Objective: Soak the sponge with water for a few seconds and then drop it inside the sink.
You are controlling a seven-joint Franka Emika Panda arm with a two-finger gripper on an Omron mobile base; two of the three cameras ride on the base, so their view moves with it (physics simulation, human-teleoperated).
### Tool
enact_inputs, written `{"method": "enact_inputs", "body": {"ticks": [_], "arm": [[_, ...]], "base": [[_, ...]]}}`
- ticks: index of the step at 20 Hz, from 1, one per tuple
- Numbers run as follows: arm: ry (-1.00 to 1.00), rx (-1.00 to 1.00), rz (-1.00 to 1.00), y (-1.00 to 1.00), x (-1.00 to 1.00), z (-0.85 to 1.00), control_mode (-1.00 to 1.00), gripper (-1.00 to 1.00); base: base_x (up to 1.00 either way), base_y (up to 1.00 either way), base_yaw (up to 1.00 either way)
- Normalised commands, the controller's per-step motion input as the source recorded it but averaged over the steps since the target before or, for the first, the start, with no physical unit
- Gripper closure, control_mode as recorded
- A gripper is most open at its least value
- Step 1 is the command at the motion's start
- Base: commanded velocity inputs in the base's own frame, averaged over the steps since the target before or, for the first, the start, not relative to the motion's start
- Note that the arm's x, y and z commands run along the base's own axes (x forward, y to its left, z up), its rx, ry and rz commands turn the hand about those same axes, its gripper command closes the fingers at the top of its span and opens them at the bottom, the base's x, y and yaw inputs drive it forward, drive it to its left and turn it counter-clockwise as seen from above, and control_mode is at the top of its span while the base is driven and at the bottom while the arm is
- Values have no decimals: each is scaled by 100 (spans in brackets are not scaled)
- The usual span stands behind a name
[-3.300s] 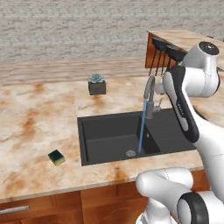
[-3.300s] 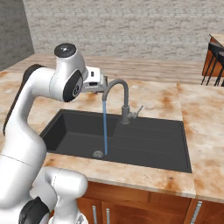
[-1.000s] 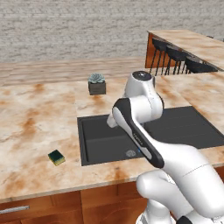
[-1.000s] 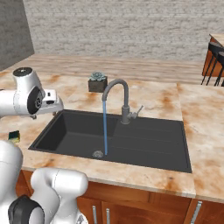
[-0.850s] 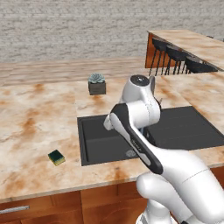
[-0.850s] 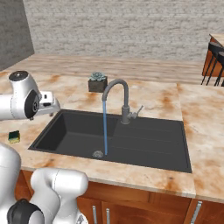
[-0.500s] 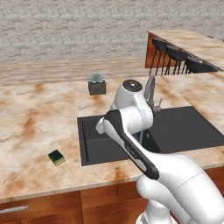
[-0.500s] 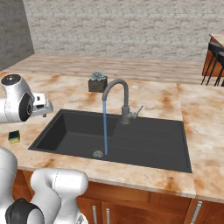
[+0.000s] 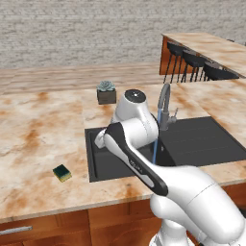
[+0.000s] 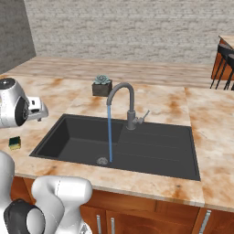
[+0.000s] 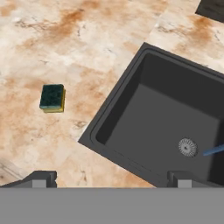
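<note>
The sponge [image 11: 53,98], green top over yellow, lies flat on the marble counter left of the sink [image 11: 166,113]. It also shows near the counter's front edge in both base views [image 9: 62,173] [image 10: 15,142]. My gripper [image 11: 112,178] hangs open and empty above the sink's left rim, well short of the sponge, with nothing between its fingertips [image 11: 41,177]. Water [image 10: 109,132] falls in a thin blue stream from the grey faucet [image 10: 123,91] onto the black basin [image 10: 151,146] beside the drain [image 10: 102,160]. The stream [image 9: 155,144] runs beside my arm.
A dark square pot with a succulent [image 9: 106,93] [image 10: 101,85] stands on the counter behind the sink. Bar stools [image 9: 192,60] line a far counter at the right. Bare marble counter [image 11: 65,43] surrounds the sponge.
My arm has swung left, from over the sink's middle to its left rim, closer to the sponge. The gripper stays open. The sponge has not moved and the water still runs.
</note>
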Motion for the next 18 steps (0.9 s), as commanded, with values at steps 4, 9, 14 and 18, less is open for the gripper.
{"method": "enact_inputs", "body": {"ticks": [4, 9, 14, 18], "arm": [[3, 8, -1, 14, 29, 0, -100, -100], [6, 14, -2, 10, 25, 0, -100, -100], [16, 8, 0, 13, 22, -1, -100, -100], [26, 0, 0, 28, 8, -4, -100, -100]], "base": [[0, 0, 0], [0, 0, 0], [0, 0, 0], [0, 0, 0]]}}
